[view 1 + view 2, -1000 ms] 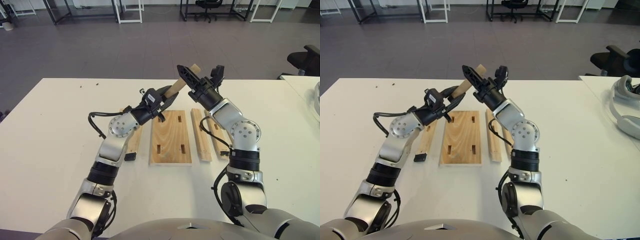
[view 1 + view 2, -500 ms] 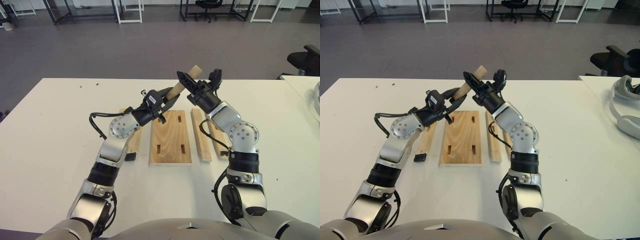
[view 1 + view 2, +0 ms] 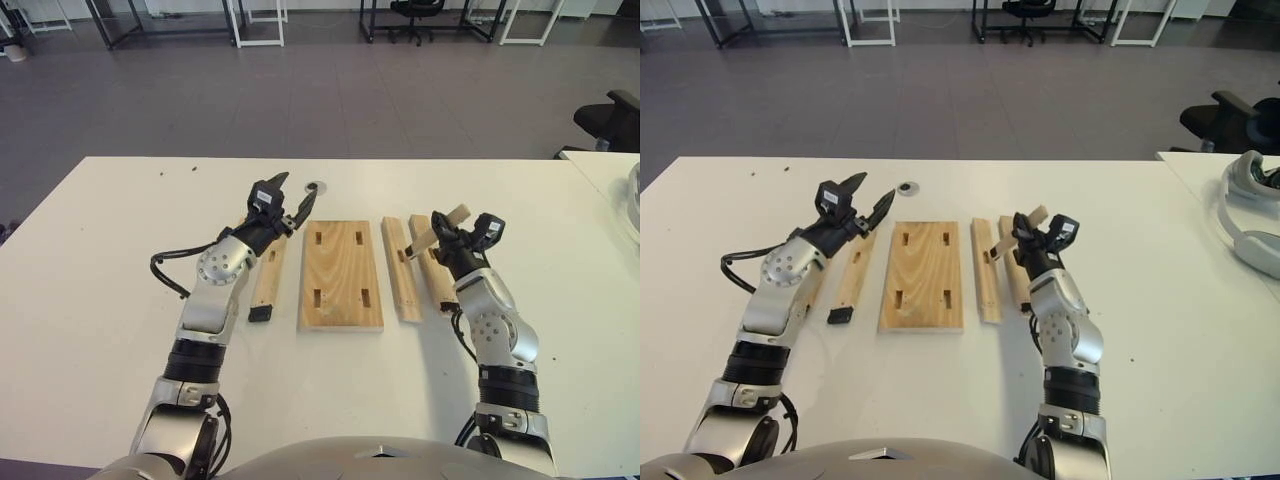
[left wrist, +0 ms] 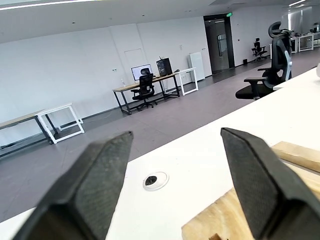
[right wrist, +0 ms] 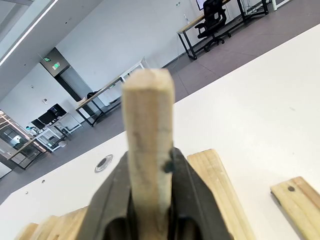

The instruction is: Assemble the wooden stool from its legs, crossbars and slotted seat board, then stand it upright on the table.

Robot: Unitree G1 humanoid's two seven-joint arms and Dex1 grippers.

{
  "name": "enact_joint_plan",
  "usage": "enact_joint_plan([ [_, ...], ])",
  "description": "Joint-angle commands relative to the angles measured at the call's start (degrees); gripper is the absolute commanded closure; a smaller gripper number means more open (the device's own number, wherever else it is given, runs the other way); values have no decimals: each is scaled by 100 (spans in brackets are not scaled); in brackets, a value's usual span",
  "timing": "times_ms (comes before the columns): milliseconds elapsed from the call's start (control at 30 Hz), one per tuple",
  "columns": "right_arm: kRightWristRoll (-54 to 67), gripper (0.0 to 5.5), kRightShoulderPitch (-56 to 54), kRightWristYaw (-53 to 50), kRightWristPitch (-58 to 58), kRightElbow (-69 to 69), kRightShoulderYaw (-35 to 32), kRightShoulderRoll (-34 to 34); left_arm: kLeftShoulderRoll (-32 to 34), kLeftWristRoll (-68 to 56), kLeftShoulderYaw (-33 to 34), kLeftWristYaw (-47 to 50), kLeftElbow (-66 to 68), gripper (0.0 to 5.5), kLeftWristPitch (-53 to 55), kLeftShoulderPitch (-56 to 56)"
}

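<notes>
Barely begun: pale slotted wooden seat board (image 3: pixel 341 275) and long wooden bars (image 3: pixel 401 270) loose mid-tabletop, unjoined. Right black gripper (image 3: pixel 443 232) clamped on short wooden stick (image 3: pixel 455 213); left black gripper (image 3: pixel 298 187) wide, empty.

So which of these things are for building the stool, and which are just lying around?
For the stool:
slotted seat board
wooden bar on its left
wooden bars on its right
stick held in the right gripper

Just lying about:
round cable cap
white gear far right
office chair behind
</notes>
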Motion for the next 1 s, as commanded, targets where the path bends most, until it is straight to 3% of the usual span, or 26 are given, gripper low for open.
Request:
enact_joint_plan([
  [33,78,509,-58,80,-123,-6,-36,108,-1,15,83,90,72,227,91,26],
  [300,-68,509,-111,174,-184,274,33,179,-33,7,118,122,101,227,85,72],
  [633,-1863,509,225,260,-675,1258,1102,-485,-20,44,99,126,110,227,86,102],
  [1000,-2246,509,673,866,-1247,2451,1559,-830,39,191,-24,113,52,227,65,277],
])
